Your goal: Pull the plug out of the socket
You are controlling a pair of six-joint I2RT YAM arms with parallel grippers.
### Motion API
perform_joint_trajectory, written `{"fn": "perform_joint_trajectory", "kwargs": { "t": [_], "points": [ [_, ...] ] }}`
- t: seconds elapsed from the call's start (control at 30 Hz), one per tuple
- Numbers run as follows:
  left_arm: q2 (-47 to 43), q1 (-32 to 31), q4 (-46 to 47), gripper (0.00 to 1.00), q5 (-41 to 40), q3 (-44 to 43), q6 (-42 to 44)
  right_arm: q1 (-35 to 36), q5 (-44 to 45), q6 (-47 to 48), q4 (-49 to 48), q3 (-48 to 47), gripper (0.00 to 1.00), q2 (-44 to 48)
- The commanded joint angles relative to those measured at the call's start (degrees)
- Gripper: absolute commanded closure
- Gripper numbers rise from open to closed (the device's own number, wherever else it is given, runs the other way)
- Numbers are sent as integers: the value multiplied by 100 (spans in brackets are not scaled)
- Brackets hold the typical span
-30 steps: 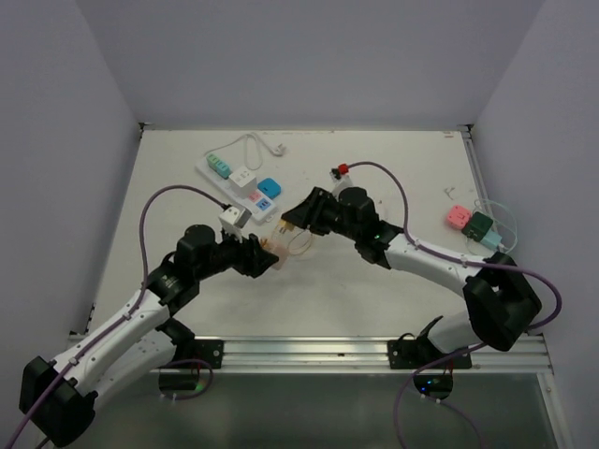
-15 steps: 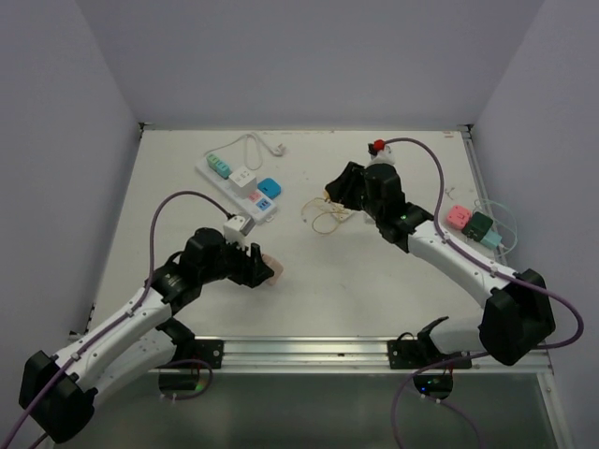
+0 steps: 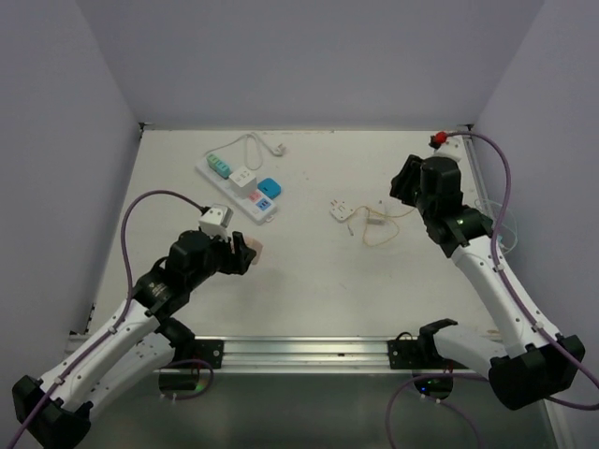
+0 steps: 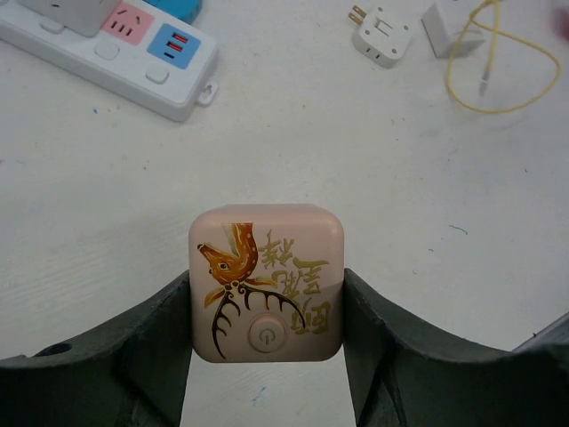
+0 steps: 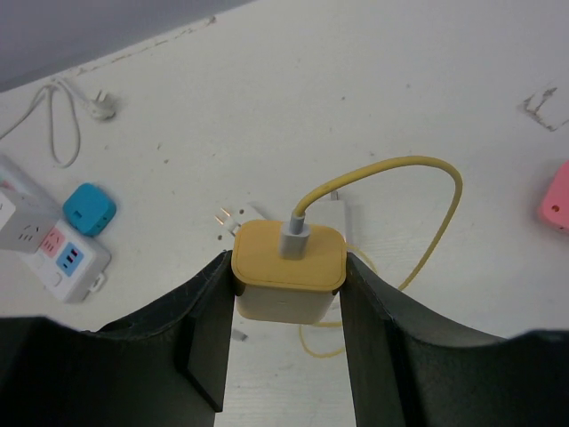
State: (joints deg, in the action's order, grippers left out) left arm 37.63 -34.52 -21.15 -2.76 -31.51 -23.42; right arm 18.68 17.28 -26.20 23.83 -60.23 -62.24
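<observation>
The socket (image 3: 245, 190) lies slantwise on the far-left part of the tabletop (image 3: 309, 290), and its white cord (image 3: 251, 145) loops toward the far edge. We note a white cube (image 3: 242, 177) seated on it and a blue cube (image 3: 270, 185) just beside its right side. Neither gripper touches it. The left gripper (image 4: 267, 311) sits closer to the near edge, well apart from the strip, with its jaws closed on two sides of a pink block (image 4: 267, 267) that carries a gold deer print and a round power button. Mid-tabletop lies a white adapter (image 3: 342, 211), prongs showing, with a loop of yellow cable (image 3: 379, 231) near it. The right gripper (image 5: 289, 311), over by the right edge, pinches a charger (image 5: 289, 267) — yellow top, white body — and the cable's connector is plugged into that top face. Neither the block nor the charger touches the tabletop.
</observation>
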Motion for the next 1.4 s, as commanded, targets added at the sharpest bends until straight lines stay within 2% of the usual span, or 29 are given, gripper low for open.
{"fn": "perform_joint_trajectory", "kwargs": {
  "t": [0.0,0.17,0.33,0.57,0.73,1.0,1.07,1.3,1.37],
  "points": [
    [-167,-11,102,100,-611,-181,4,-223,92,378,271,-454,100,185],
    [-300,-11,120,100,-953,-75,4,-338,-251,510,349,-893,100,212],
    [-238,-11,128,100,-1068,-110,22,-409,55,659,367,-1211,100,54],
    [-212,-11,93,100,-1130,-110,57,-628,232,625,-80,-649,100,-402],
    [-194,-2,84,100,-1147,-119,57,-979,-4,519,-230,-341,100,-1209],
    [-150,33,84,100,-1156,-128,92,-1489,4,440,-63,-455,100,-2345],
    [-142,51,84,100,-1147,-119,83,-1603,-293,474,-115,-464,100,-2555],
    [-62,147,128,100,-1016,-145,127,-1604,-1058,844,578,-1297,100,-3758],
    [-80,183,128,100,-1007,-136,127,-1604,-1191,888,771,-1508,94,-3997]
  ]
}}
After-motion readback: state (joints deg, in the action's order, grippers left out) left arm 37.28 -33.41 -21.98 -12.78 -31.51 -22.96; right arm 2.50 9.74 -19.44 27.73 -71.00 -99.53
